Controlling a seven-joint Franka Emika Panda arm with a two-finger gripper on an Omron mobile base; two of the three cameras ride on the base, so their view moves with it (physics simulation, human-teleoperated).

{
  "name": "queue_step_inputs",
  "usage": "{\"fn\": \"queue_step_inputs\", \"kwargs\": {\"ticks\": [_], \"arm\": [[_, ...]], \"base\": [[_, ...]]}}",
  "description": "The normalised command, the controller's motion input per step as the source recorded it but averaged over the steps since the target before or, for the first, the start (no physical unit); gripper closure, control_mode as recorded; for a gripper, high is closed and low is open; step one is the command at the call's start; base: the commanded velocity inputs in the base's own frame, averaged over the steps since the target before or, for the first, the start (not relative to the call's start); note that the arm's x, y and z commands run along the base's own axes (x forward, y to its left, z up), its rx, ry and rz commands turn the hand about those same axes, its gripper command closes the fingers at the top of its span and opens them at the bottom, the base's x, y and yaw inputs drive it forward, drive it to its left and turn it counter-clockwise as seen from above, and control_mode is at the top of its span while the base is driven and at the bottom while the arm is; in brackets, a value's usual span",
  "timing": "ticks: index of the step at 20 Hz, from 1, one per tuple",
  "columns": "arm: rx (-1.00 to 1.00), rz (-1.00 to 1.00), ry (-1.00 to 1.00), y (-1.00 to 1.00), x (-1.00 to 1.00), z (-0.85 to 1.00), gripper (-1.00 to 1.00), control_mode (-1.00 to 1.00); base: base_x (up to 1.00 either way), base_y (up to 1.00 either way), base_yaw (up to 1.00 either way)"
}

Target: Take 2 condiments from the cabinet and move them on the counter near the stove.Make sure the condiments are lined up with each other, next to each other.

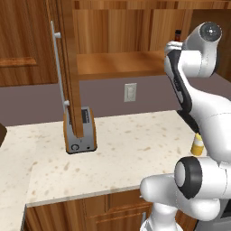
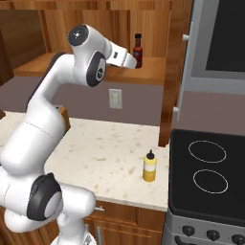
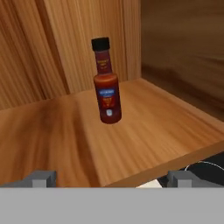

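The dark red sauce bottle (image 3: 106,89) with a black cap stands upright on the wooden shelf (image 3: 144,131) of the open cabinet (image 1: 117,63). My gripper (image 3: 113,179) is open and level with the shelf's front edge, a short way in front of the bottle and not touching it. From the right base view the gripper (image 2: 134,62) sits just left of the red bottle (image 2: 138,50). The yellow squeeze bottle (image 2: 150,166) stands upright on the beige counter (image 2: 110,153), close to the left edge of the black stove (image 2: 210,167). Its upper part (image 1: 197,146) shows behind my arm.
The cabinet door (image 1: 67,67) with its silver bar handle (image 1: 58,67) hangs open at the left, above a silver and orange toaster (image 1: 80,131). A wall outlet (image 1: 130,92) sits on the backsplash. A grey appliance (image 2: 215,43) hangs over the stove.
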Motion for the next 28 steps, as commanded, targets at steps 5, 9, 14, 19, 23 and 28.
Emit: {"fn": "queue_step_inputs", "kwargs": {"ticks": [5, 9, 14, 19, 23, 28], "arm": [[0.00, 0.00, 0.00, -0.22, 0.11, 0.00, -1.00, -1.00], [0.00, 0.00, 0.00, -0.11, 0.15, -0.03, -1.00, -1.00], [0.00, 0.00, 0.00, 0.00, 0.17, -0.08, -1.00, -1.00], [0.00, 0.00, 0.00, 0.00, 0.08, -0.02, -1.00, -1.00], [0.00, 0.00, 0.00, -0.01, 0.03, 0.00, -1.00, -1.00], [0.00, 0.00, 0.00, 0.00, 0.05, -0.08, -1.00, -1.00]], "base": [[0.00, 0.00, 0.00], [0.00, 0.00, 0.00], [0.00, 0.00, 0.00], [0.00, 0.00, 0.00], [0.00, 0.00, 0.00], [0.00, 0.00, 0.00]]}}
